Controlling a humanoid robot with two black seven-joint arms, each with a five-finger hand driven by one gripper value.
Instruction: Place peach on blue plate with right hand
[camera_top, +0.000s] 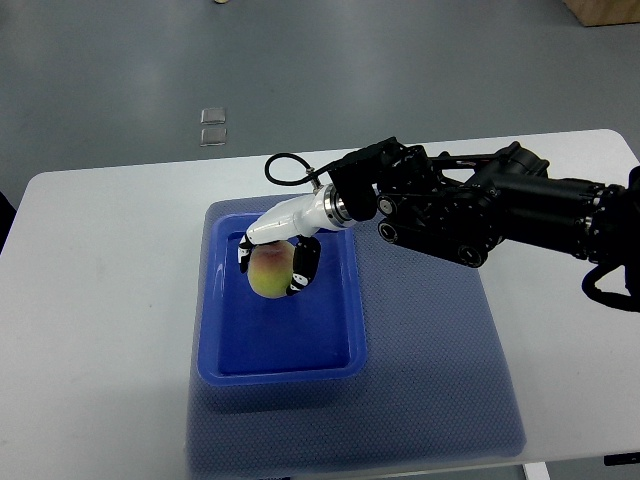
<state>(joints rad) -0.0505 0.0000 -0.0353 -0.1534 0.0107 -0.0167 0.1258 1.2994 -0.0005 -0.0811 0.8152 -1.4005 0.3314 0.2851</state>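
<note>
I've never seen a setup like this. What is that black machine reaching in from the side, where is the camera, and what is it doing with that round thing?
This is one picture, taken from a camera on the robot that looks steeply down at a white table. The black jointed machine entering from the right is the robot's right arm. It ends in a white and black gripper with two fingers. Those fingers are wrapped around a peach, holding it over or on a blue plate, really a shallow rectangular tray; I cannot tell if they touch. The plate rests on a blue mat. The other arm is not in view.
</note>
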